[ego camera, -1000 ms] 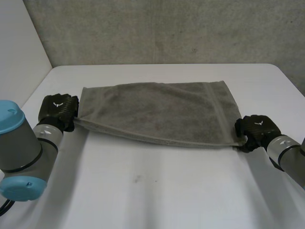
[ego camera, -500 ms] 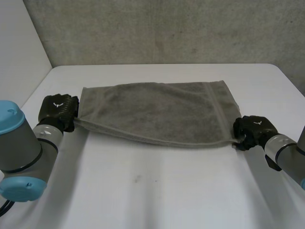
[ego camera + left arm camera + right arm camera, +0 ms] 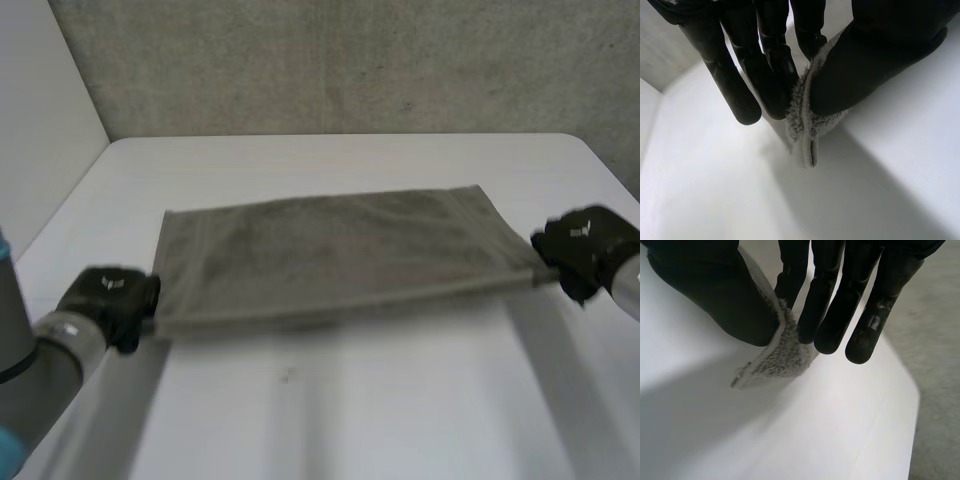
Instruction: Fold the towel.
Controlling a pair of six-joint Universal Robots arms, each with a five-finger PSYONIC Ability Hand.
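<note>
Towel is stretched taut between left hand and right hand, each pinched on a corner; fold judged not yet laid.

White table, rounded far-right corner, grey towel across its middle, near edge raised off it, small dark speck near centre

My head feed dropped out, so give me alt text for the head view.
A grey towel is held stretched between both hands over a white table. The left hand pinches its near left corner and the right hand pinches its near right corner.
</note>
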